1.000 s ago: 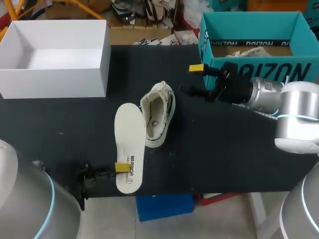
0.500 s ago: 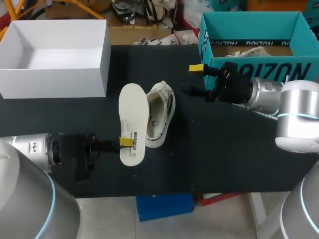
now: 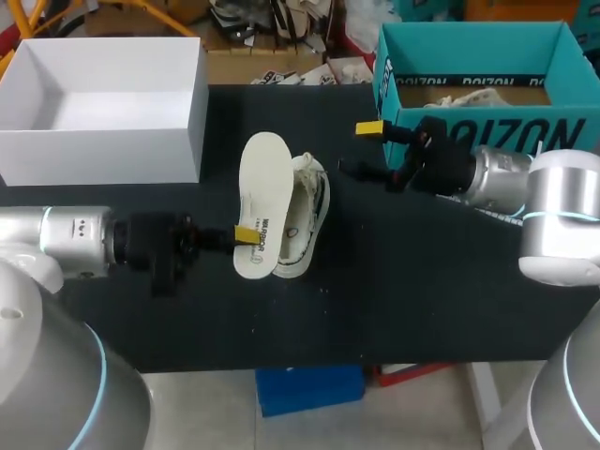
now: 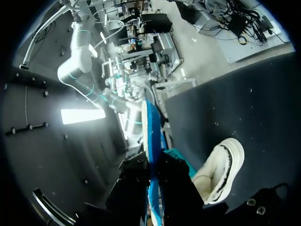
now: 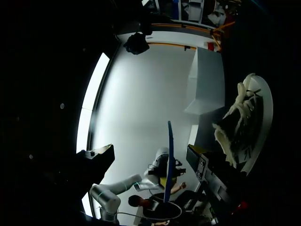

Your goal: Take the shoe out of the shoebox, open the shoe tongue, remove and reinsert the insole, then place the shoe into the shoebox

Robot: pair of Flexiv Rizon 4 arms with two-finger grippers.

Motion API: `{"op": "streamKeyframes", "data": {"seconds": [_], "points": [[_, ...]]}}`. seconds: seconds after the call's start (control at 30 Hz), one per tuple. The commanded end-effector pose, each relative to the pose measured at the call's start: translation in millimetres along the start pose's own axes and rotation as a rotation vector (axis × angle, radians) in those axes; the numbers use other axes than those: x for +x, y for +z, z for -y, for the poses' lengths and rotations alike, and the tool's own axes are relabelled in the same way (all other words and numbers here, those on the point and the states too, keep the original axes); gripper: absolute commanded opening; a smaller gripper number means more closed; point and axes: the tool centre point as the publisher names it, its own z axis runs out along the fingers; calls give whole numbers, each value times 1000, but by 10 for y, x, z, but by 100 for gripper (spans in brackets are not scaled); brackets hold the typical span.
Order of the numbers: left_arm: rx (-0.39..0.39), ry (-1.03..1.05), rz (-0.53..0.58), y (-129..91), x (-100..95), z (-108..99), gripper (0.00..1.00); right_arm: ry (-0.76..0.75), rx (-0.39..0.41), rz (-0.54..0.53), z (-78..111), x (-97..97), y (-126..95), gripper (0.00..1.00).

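The left jaws are clamped on the white insole [image 3: 262, 202] near its heel end (the dark print there reads "WARRIOR"). They hold it tilted over the left edge of the white shoe [image 3: 309, 211], which rests on the black table [image 3: 422, 281]. The left arm [image 3: 75, 244] reaches in level from the left. The right jaws stand apart with nothing between them, just right of the shoe and before a teal box [image 3: 562, 127]. The white shoebox [image 3: 103, 155] sits at the table's far left.
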Motion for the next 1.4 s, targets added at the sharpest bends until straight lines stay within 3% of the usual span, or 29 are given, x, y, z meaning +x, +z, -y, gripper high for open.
{"op": "streamKeyframes", "data": {"seconds": [0.03,0.23,0.47,0.67,1.07,1.4], "points": [[21,1,-1,9,15,-29,0,1,-2,0,10,-6,4,100],[21,1,-1,9,15,-29,0,12,22,10,17,-19,-3,100],[21,1,-1,9,15,-29,0,76,154,151,95,-69,98,100],[21,1,-1,9,15,-29,0,91,190,280,254,-111,228,100],[21,1,-1,9,15,-29,0,21,133,310,505,-243,544,100],[21,1,-1,9,15,-29,0,5,119,294,574,-362,729,100]]}}
